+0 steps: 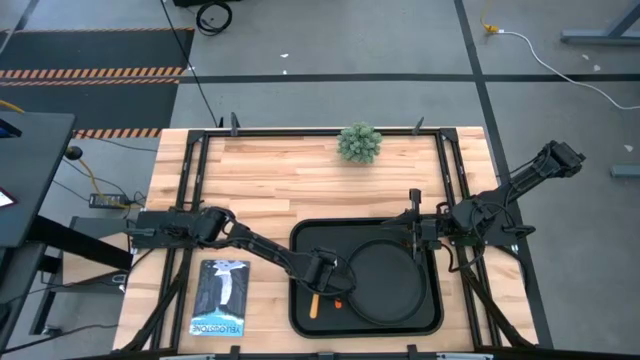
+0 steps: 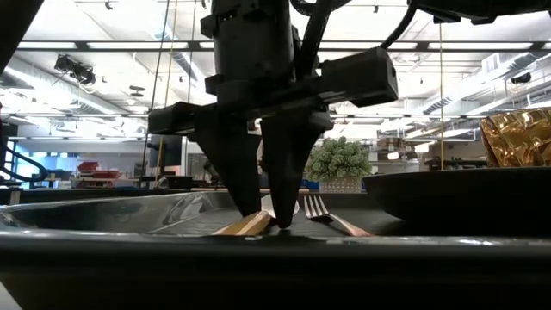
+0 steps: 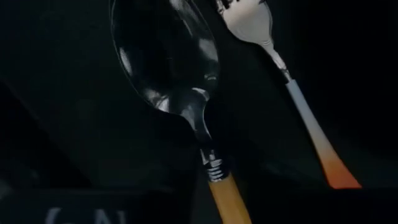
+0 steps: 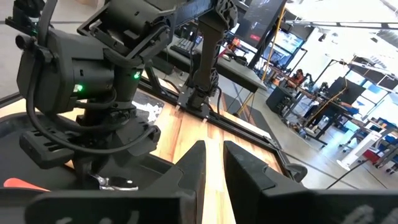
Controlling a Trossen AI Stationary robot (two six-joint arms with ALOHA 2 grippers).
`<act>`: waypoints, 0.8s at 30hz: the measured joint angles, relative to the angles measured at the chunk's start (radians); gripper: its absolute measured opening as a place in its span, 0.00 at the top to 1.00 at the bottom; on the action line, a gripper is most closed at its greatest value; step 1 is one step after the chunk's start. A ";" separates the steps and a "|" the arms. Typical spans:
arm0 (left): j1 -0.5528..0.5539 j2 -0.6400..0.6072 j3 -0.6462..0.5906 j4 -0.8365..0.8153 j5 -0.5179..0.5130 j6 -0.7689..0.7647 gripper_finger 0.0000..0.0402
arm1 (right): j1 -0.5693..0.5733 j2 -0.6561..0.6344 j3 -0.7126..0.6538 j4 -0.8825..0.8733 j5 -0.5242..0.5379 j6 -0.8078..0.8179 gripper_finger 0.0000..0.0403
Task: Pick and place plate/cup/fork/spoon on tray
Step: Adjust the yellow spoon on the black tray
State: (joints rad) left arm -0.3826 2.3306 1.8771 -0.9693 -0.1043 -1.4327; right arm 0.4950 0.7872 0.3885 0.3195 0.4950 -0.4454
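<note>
The black tray lies at the table's near side, with the round black plate in its right part. The fork and the spoon lie side by side on the tray floor, left of the plate. My left gripper stands over them, fingers down, part open around the spoon. My right gripper is open and empty over the tray's far right rim. The amber cup shows only in the low view, behind the plate; what it stands on is hidden. My left gripper is part open at the spoon's yellow-orange handle, close to where the handle meets the metal neck. The fingers come from above, pointing down, across the handle. The spoon lies on the tray floor, bowl up, beside the fork.
A small green potted plant stands at the table's far edge. A blue booklet lies on the wood left of the tray. Bare wood shows between the tray and the plant.
</note>
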 joint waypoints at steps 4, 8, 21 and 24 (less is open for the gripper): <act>0.002 0.001 0.000 -0.004 0.004 -0.016 0.74 | 0.000 0.000 0.000 -0.001 0.000 0.000 0.84; 0.007 0.002 -0.001 -0.007 0.005 -0.048 0.80 | 0.000 0.000 0.000 0.000 0.000 0.001 0.84; 0.011 0.004 -0.003 -0.003 0.002 -0.186 0.86 | 0.000 0.000 0.000 0.000 0.000 0.001 0.84; 0.013 0.005 -0.003 -0.003 -0.001 -0.236 0.86 | 0.000 0.000 0.000 0.000 -0.009 0.007 0.84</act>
State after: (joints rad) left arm -0.3692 2.3352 1.8740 -0.9718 -0.1058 -1.6685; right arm 0.4950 0.7872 0.3885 0.3195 0.4864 -0.4386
